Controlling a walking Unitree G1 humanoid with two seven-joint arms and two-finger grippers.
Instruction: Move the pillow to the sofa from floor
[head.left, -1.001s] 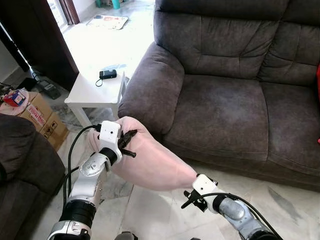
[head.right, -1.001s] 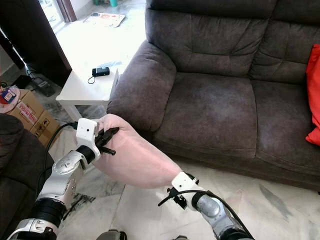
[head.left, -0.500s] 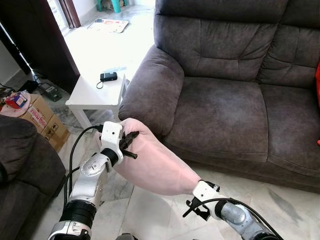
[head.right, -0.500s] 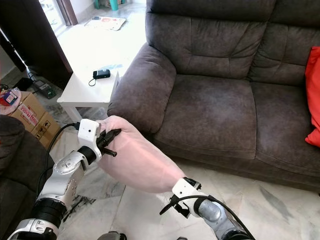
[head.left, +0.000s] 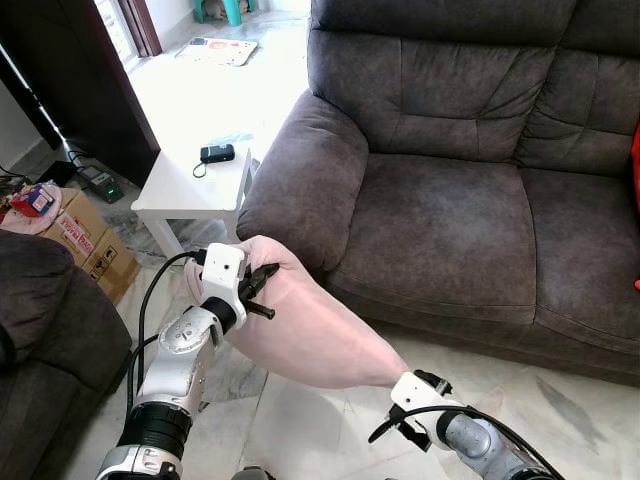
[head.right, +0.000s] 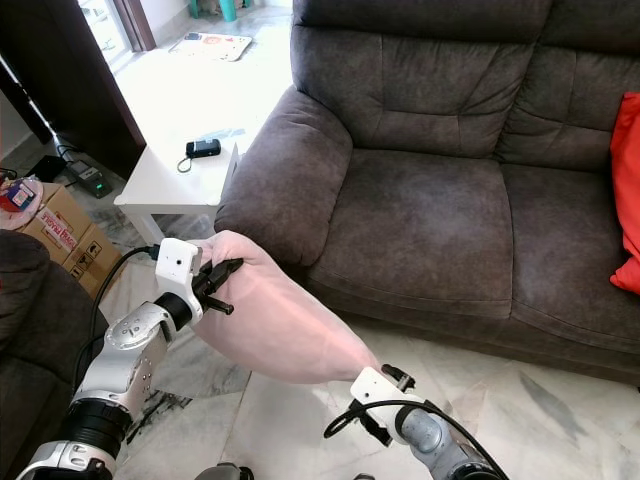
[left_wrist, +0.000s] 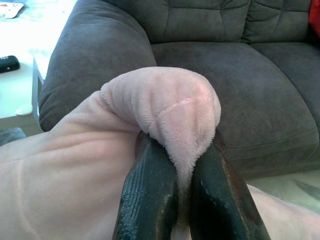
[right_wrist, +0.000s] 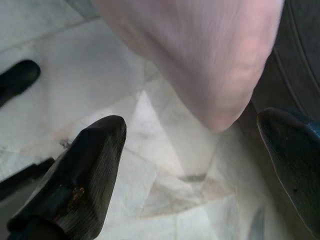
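Note:
A soft pink pillow (head.left: 310, 335) hangs off the floor in front of the grey sofa (head.left: 450, 210), slanting down from upper left to lower right. My left gripper (head.left: 258, 290) is shut on the pillow's upper left corner; in the left wrist view the plush fold (left_wrist: 165, 100) is pinched between the two black fingers (left_wrist: 150, 195). My right gripper (head.left: 405, 415) is open just below the pillow's lower right end (right_wrist: 210, 55), apart from it, with marble floor between its fingers (right_wrist: 75, 185).
A white side table (head.left: 195, 185) with a black device (head.left: 216, 152) stands left of the sofa arm. A cardboard box (head.left: 85, 235) and a dark armchair (head.left: 40, 330) are at far left. A red cushion (head.right: 628, 190) lies on the sofa's right end.
My right gripper has drifted slightly down and to the right, away from the pillow's lower end. The left gripper keeps its hold in the same place.

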